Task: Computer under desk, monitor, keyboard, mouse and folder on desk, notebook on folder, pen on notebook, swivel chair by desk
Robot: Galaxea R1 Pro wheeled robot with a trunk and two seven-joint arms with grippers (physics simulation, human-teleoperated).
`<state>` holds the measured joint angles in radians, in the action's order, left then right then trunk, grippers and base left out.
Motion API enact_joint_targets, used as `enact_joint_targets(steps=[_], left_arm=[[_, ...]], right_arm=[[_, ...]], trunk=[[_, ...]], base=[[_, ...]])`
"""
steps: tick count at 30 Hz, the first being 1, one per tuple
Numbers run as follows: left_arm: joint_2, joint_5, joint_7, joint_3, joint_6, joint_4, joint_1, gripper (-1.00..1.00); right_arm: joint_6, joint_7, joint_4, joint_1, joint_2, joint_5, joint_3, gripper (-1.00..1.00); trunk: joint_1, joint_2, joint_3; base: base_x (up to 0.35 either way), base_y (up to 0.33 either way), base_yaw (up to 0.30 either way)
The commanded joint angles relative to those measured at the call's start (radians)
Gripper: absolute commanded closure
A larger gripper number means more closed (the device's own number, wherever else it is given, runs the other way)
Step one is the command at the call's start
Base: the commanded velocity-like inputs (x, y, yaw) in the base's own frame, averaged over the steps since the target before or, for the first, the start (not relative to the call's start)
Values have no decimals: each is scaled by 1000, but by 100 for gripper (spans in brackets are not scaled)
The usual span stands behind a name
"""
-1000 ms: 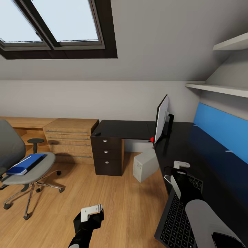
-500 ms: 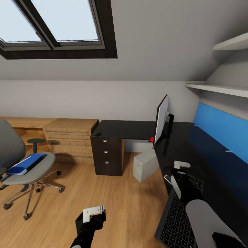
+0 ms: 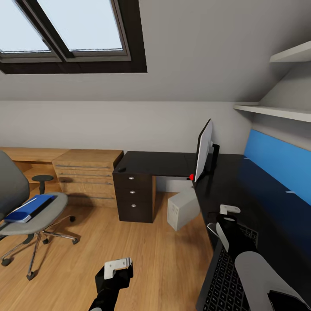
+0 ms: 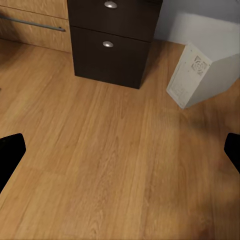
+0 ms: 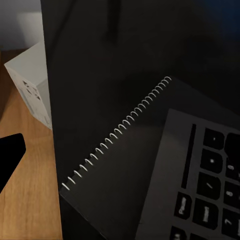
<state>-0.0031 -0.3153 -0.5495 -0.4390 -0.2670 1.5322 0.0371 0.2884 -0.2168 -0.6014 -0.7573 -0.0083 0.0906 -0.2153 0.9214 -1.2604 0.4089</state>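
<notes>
A grey swivel chair (image 3: 32, 216) stands at the left with the blue folder (image 3: 28, 208) lying on its seat. The monitor (image 3: 203, 149) stands edge-on on the black desk (image 3: 242, 190). Under the desk's edge leans the white computer (image 3: 183, 208). A black keyboard (image 3: 224, 280) lies on the near desk, partly over a black spiral notebook (image 5: 115, 170). My right gripper (image 3: 222, 221) hovers open just above the keyboard's far end. My left gripper (image 3: 117, 264) hangs open over the wooden floor, holding nothing. A small red object (image 3: 190, 176) sits by the monitor's foot.
A dark drawer unit (image 3: 134, 196) supports the desk's far wing, with a small dark item (image 3: 122, 168) on top. Wooden drawers (image 3: 88, 175) and an open wooden shelf unit line the back wall. Shelves (image 3: 276, 111) and a blue panel (image 3: 280, 162) run along the right.
The whole picture has shifted a little, so the camera has moved. My left gripper has drifted slightly right. The right gripper keeps its place over the keyboard.
</notes>
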Motion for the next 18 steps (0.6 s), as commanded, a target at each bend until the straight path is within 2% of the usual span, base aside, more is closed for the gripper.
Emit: enact_joint_targets(steps=[1,9,12,18], left_arm=[[0,-6,-6,-2,-3,2,0,-100],[0,-6,-6,-5,-2,9,0,-100],[0,-6,-6,-17,-1,13,0,-100],[0,-7,-6,-33,-1,15,0,-100]], right_arm=[[7,1,2,0,0,11,-1,-100],[-13,-1,63,0,-16,20,-1,-100],[-26,-3,92,0,-27,21,-1,-100],[-34,-11,107,0,-33,21,-1,-100]], trunk=[[0,-1,1],[0,-1,1],[0,-1,1],[0,-1,1]], base=[[9,0,0],[3,0,0],[0,0,0],[0,0,0]])
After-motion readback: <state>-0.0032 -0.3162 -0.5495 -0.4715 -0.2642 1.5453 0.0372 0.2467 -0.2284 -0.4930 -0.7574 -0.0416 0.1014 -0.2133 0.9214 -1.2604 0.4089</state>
